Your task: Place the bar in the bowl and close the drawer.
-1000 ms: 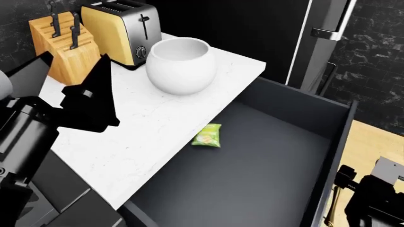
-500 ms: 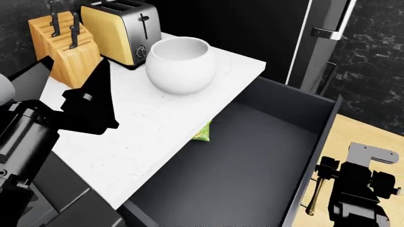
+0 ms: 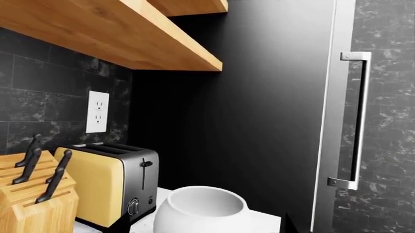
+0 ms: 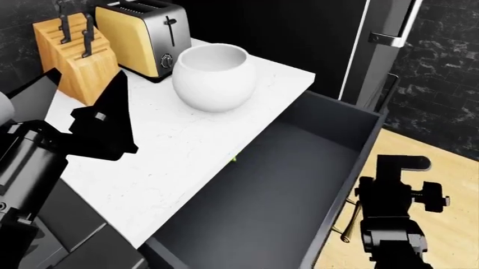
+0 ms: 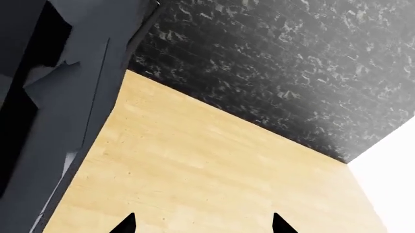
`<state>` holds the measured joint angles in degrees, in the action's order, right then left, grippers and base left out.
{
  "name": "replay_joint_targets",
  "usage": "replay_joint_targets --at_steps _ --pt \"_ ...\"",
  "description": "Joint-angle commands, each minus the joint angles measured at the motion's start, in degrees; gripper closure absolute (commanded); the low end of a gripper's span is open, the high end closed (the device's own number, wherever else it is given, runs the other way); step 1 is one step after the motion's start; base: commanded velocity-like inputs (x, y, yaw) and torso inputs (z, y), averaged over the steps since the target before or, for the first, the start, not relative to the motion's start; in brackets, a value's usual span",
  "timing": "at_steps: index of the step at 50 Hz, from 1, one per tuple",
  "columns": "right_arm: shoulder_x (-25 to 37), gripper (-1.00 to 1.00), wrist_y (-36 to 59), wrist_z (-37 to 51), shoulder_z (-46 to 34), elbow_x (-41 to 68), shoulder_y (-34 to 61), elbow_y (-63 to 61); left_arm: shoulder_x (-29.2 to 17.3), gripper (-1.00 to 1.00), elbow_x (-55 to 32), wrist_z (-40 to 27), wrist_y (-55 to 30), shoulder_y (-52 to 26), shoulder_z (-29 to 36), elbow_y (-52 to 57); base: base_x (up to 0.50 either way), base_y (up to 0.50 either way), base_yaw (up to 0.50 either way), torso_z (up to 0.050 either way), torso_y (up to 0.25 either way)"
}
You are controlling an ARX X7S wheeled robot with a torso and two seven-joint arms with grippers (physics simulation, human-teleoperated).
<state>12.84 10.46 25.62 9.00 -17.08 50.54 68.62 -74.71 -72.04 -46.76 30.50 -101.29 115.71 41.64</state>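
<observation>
Standing at the counter's [image 4: 187,145] 10 o'clock corner are a knife block [image 4: 78,61] and a steel-and-yellow toaster [image 4: 142,36]. The left gripper [image 4: 105,120] hovers above the white top at its 9 o'clock side; its wrist view shows two dark tips spread wide with nothing between them. The bowl [image 4: 215,78], round, white and upright with its mouth facing up, sits just beside the toaster, toward 4 o'clock from it.

The bar [image 4: 233,159] is now only a thin lime-green sliver at the counter's edge, lying inside the drawer [image 4: 270,202]. A second ago the whole packet showed; the drawer has since slid in under the top. Which way the bar's long axis runs cannot be told from this sliver.

The drawer is dark charcoal and still partly open. Its long axis runs from 7 o'clock to 1 o'clock in the head view, and its front [image 4: 340,190] faces 4 o'clock. The right arm has come in close against the brass handle [image 4: 349,221]. The right gripper [image 5: 202,225] has its tips set wide, holding nothing, over the wooden floor [image 5: 194,165].
</observation>
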Motion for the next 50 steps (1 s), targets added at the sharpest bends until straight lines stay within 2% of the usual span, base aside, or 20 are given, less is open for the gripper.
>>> replay_joint_targets --at_steps 1,10,13,25,35,38,40,43,50 --pt "-10.5 -1.00 -2.5 -14.5 -5.9 16.6 0.2 6.4 -0.2 -1.00 -0.1 0.2 -0.2 0.1 -0.3 0.0 0.02 0.01 0.01 0.010 0.000" --pt "-12.4 -1.00 -2.4 -15.6 -8.2 17.0 0.1 6.4 -0.2 -1.00 -0.1 0.4 -0.2 0.5 -0.5 -0.2 0.01 0.03 0.01 0.004 0.000" --pt "-12.8 -1.00 -2.4 -15.5 -11.2 19.3 0.2 6.4 -0.3 -1.00 0.0 0.4 -0.1 0.7 -0.5 -0.3 0.00 0.03 0.02 0.007 0.000" --pt "-12.8 -1.00 -3.9 -12.2 -41.2 47.3 1.2 6.4 -0.5 -1.00 0.0 0.6 0.1 1.4 -0.6 -0.6 0.00 0.00 0.00 0.000 0.000" --pt "-12.8 -1.00 -8.0 -9.6 -71.8 75.5 2.7 6.3 -0.7 -1.00 0.2 0.9 0.6 2.1 -0.6 -0.9 0.00 0.00 0.00 0.000 0.000" --pt "-12.8 -1.00 -8.9 -9.3 -77.6 81.0 2.9 6.3 -0.8 -1.00 0.3 1.0 0.8 2.4 -0.6 -1.0 0.00 0.00 0.00 0.000 0.000" --pt "-12.8 -1.00 -9.1 -9.1 -78.8 82.3 3.0 6.3 -0.8 -1.00 0.3 1.0 0.8 2.5 -0.7 -1.1 0.00 0.00 0.00 0.000 0.000" --pt "-12.8 -1.00 -8.7 -9.1 -76.4 80.5 3.0 6.4 -0.8 -1.00 0.3 0.9 0.8 2.6 -0.7 -1.1 0.00 0.00 0.00 0.000 0.000" --pt "-12.8 -1.00 -6.6 -10.5 -60.6 66.8 2.8 6.4 -0.6 -1.00 0.3 0.9 0.9 2.9 -0.9 -1.3 0.00 0.00 0.00 0.000 0.000"
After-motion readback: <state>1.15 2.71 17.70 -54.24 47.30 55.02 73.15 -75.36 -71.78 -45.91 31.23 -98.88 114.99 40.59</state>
